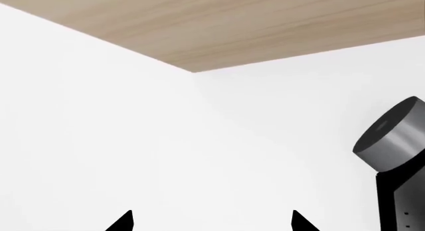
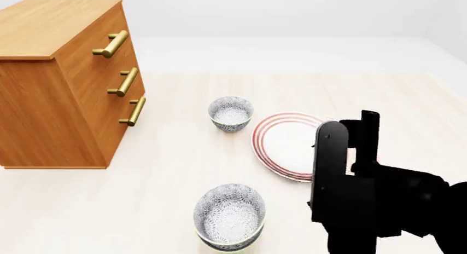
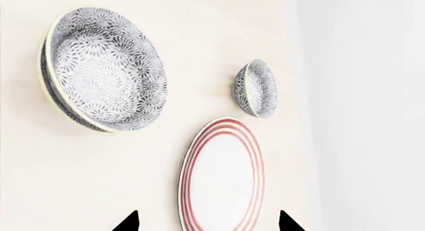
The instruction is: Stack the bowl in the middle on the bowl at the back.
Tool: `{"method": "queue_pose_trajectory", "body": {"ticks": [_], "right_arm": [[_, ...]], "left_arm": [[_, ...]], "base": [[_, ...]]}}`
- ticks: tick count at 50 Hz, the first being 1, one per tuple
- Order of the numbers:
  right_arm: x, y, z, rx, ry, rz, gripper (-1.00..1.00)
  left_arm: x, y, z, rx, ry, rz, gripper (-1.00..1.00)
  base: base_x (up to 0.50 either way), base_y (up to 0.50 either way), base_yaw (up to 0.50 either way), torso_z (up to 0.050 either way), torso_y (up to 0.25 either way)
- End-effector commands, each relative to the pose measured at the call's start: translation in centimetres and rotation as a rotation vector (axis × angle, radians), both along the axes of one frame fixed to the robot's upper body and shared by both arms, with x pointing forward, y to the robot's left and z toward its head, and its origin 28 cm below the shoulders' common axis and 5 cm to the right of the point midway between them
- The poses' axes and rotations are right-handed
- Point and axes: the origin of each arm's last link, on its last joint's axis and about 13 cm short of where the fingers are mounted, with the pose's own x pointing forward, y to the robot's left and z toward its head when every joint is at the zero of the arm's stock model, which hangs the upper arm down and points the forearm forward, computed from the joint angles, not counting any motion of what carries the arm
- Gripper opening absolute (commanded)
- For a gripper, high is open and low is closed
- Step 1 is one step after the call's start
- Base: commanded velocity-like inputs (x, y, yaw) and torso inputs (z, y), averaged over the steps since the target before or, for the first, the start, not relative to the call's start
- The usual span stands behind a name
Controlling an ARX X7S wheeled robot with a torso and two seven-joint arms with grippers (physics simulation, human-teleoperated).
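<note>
The right gripper [image 3: 207,223] is spread wide and empty, and so is the left gripper [image 1: 212,223]. The bowl in the middle [image 2: 229,215] stands near the table's front edge. A second rim shows under it, and what that is cannot be told. The bowl at the back [image 2: 231,113] stands just beside the plate [image 2: 288,147]. Recommended: grip one wall at the rim, lift straight, centre and lower. The bowl is upright, mouth up. Being round, it has no long axis.

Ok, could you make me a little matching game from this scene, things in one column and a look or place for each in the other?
Things:
1. cabinet
2. plate
3. far bowl
4. near bowl

Descriptions:
a. red rings round the rim
b. closest to the robot
c. gold-coloured handles
d. speckled, just left of the plate

Pairs: 1-c, 2-a, 3-d, 4-b
</note>
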Motion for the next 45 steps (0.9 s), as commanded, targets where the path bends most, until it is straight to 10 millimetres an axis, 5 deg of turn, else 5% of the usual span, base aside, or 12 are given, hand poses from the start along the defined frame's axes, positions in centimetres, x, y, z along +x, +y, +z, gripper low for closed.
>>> {"method": "queue_pose_trajectory", "body": {"ticks": [1,16,30,45], "right_arm": [[-2.1,-2.6,-1.2,0.193,-0.08,-0.204,1.0],[-4.1,-3.4,-2.6,0.846,-0.379,-0.395,1.0],[-6.1,-2.0,-8.6,1.08,-0.518,-0.551,1.0],[-11.5,-1.8,-13.6,1.191,-0.665,-0.681,1.0]], "left_arm": [[0.0,0.0,0.0,0.002,-0.005,-0.004,1.0],[0.0,0.0,0.0,0.001,-0.022,0.004,1.0],[0.1,0.0,0.0,0.002,-0.032,0.003,1.0],[0.1,0.0,0.0,0.004,-0.031,-0.013,1.0]], "base": [[0.0,0.0,0.0,0.0,0.0],[0.0,0.0,0.0,0.0,0.0],[0.0,0.0,0.0,0.0,0.0],[0.0,0.0,0.0,0.0,0.0]]}}
